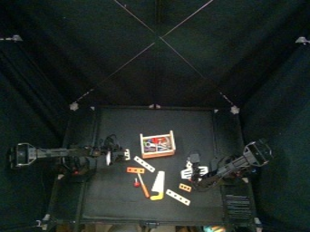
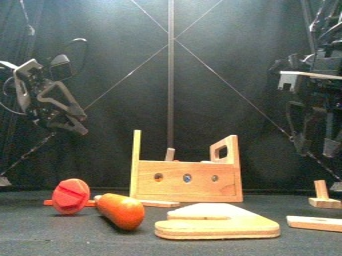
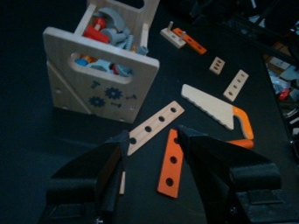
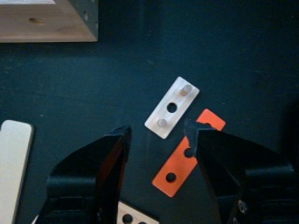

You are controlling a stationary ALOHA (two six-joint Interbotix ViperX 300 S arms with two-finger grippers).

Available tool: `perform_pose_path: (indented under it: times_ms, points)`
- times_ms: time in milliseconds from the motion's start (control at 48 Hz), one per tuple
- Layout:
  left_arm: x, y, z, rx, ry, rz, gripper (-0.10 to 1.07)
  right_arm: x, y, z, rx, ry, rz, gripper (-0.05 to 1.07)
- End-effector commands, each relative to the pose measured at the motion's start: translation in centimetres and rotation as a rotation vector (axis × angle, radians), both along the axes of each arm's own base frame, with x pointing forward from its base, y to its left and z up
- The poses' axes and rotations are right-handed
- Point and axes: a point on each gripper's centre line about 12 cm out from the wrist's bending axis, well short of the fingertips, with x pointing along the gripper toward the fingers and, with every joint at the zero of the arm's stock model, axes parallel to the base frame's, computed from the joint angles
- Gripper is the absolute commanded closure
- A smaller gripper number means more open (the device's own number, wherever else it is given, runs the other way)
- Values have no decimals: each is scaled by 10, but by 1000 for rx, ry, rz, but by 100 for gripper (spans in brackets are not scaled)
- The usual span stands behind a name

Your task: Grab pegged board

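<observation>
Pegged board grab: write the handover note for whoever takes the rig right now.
Left gripper: open, empty, above flat strips short of the board.
Right gripper: open wide, empty, over a pale holed strip and an orange strip.
Pale-wood pegged board: on the black table under the right gripper, untouched.
Done: nothing grasped.
Left: bring a gripper to the board, close, lift.

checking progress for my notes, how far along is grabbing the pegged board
Nothing looks done yet: the pale-wood pegged board lies untouched under the right gripper. In hand: the right gripper is above it and the left gripper farther off, each with fingers open and empty, over flat strips such as the orange holed strip. Left: reaching the board, closing on it and lifting.
</observation>
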Motion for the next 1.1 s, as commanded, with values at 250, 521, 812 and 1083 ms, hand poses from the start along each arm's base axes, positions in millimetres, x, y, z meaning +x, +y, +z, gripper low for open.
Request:
perform_pose_path:
  times_ms: [250,521,812,1083]
  points:
    - [-2,5,-4,4,51,39,13,-5,-4,-3,-2,9,-19,15]
    - [-3,10,-6,-22,71,89,13,2,0,-16,37,10,-16,15]
    - [-3,10,-6,-23,72,88,13,10,-19,-36,39,48,-116,13]
    - [-4,9,-7,-23,74,85,13,10,-24,-41,65,42,-219,4]
